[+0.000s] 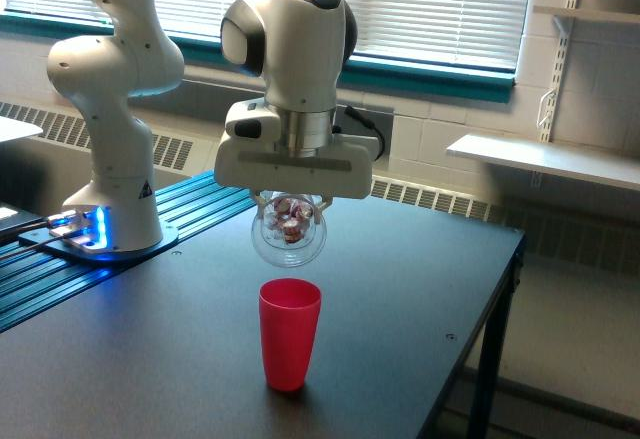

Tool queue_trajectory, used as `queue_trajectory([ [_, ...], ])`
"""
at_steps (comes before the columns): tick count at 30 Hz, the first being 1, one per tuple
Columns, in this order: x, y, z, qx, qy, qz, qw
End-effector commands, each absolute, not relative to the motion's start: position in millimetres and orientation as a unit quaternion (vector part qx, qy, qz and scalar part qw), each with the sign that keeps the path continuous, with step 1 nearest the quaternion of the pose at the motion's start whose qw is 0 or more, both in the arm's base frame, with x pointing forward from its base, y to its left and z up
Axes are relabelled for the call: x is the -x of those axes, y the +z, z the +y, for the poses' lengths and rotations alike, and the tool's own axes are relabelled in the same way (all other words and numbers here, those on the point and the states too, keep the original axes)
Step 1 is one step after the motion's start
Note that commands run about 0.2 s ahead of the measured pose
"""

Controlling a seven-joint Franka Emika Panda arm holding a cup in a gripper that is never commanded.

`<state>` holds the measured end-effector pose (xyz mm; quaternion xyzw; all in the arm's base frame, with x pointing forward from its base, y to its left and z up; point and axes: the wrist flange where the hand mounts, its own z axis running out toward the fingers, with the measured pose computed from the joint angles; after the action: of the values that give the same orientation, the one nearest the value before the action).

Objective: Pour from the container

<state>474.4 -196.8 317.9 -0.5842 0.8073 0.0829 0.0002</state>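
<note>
Exterior view: glossy white arm, gripper (pixel 291 199) clamped on the container (pixel 288 229). The container is a clear glass globe, smooth and round, with reddish-brown and white bits clustered in its upper part. It hangs in the air directly above the red plastic cup (pixel 290 332), not touching. The cup is tapered, upright on the matte dark table (pixel 420 289).
</note>
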Motion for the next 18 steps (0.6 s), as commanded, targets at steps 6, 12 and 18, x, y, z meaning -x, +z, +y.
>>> queue_trajectory([
  [6,-472.8,325.7,-201.7,0.567,0.094,0.819,0.01],
  [12,-472.9,326.0,-206.2,0.564,0.093,0.821,0.007],
  [18,-473.8,324.9,-207.4,0.562,0.095,0.822,0.006],
])
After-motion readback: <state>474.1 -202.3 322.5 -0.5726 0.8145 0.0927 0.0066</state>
